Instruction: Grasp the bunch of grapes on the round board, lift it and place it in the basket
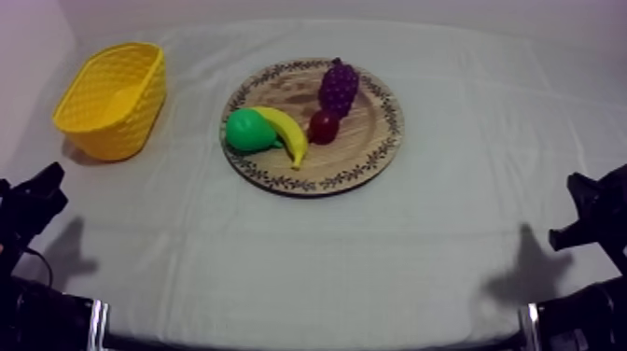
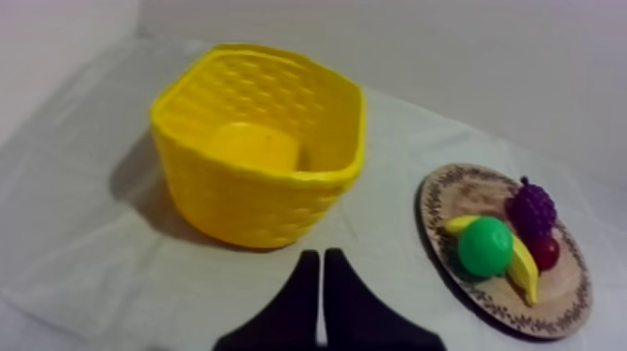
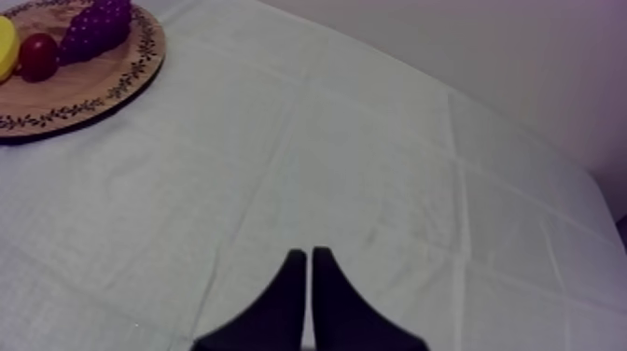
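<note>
Nearest the lens, the two black fingers of my left gripper (image 2: 322, 257) lie pressed together into a narrow wedge, holding nothing. They are aimed at the cloth (image 2: 387, 215) between the yellow basket (image 2: 252, 201) and the wooden board (image 2: 560, 285). The bunch of grapes (image 1: 338, 86) sits on the board at its far rim, with its tapered end touching or just beside the small red fruit (image 1: 324, 127). The banana (image 1: 289, 135) and the green pear (image 1: 248, 131) lie together on the board's left half, the side facing the basket, which stands well apart to the board's left. A reach is under way, so the step in hand is the approach. I judge the left arm the better choice, since the basket is on its side of the board. It should spread its fingers before descending and come in over the board's far edge rather than across the pear and banana. Closing round the bunch's broad body, away from the red fruit, should keep anything else from being nudged. The knobbly surface may slip in a shallow pinch, so a deep grasp looks wise. My right gripper (image 3: 309, 254) is likewise empty, fingers flat together over bare cloth to the board's right, well apart from it.
</note>
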`<state>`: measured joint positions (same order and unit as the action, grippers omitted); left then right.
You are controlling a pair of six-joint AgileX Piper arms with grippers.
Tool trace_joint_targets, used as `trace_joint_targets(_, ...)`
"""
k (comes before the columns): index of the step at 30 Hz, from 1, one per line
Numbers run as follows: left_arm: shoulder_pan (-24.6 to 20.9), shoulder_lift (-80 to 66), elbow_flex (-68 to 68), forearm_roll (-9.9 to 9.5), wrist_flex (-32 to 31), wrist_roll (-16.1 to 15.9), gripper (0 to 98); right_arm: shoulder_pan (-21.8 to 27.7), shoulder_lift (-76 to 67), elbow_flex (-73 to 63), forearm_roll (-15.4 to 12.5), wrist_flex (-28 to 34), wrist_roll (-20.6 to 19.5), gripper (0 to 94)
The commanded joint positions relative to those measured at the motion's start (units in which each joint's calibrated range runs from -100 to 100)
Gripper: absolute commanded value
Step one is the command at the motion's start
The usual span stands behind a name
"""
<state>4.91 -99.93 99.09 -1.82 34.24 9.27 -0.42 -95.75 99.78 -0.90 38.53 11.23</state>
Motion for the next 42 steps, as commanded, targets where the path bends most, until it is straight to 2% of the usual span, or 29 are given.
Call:
trace_joint_targets(1, 0.63, -0.03, -0.95, 0.00, 2.40, 0.00, 0.0, -0.03, 0.00, 0.00, -0.01, 0.02, 0.02, 0.3)
trace_joint_targets(4, 0.51, 2.21, -1.98, 0.19, 4.91, 0.47, 0.0, -0.04, 0.00, 0.00, -0.01, 0.02, 0.02, 0.3)
trace_joint_targets(5, 0.54, 3.46, -2.12, 0.79, 4.91, -0.03, 0.0, -0.04, 0.00, 0.00, -0.01, 0.02, 0.02, 0.3)
trace_joint_targets(10, 1.60, 11.97, -4.42, 5.70, 4.32, -5.13, 0.0, -0.04, 0.00, 0.00, -0.01, 0.02, 0.03, 0.3)
trace_joint_targets(13, 2.62, 18.99, -9.19, 7.80, 5.57, -7.04, 0.0, -0.04, 0.00, 0.00, -0.01, 0.02, 0.03, 0.3)
trace_joint_targets(24, 4.31, 48.84, -39.23, 10.49, 21.38, -9.51, 0.0, -0.04, 0.00, 0.00, -0.01, 0.02, 0.03, 0.3)
trace_joint_targets(29, 4.55, 60.21, -51.50, 11.45, 28.79, -8.01, 0.0, -0.04, 0.00, 0.00, -0.01, 0.02, 0.03, 0.3)
trace_joint_targets(32, 5.84, 66.30, -57.98, 11.58, 31.93, -5.75, 0.0, -0.04, 0.00, 0.00, -0.01, 0.02, 0.03, 0.3)
trace_joint_targets(36, 8.77, 74.38, -66.11, 10.45, 34.91, -1.51, 0.0, -0.04, 0.00, 0.00, -0.01, 0.02, 0.03, 0.3)
trace_joint_targets(40, 12.20, 82.67, -75.10, 8.49, 38.59, 2.94, 0.0, -0.04, 0.00, 0.00, -0.01, 0.02, 0.01, 0.3)
trace_joint_targets(42, 13.84, 86.89, -79.68, 7.93, 40.51, 4.29, 0.0, -0.04, 0.00, 0.00, -0.01, 0.02, 0.02, 0.3)
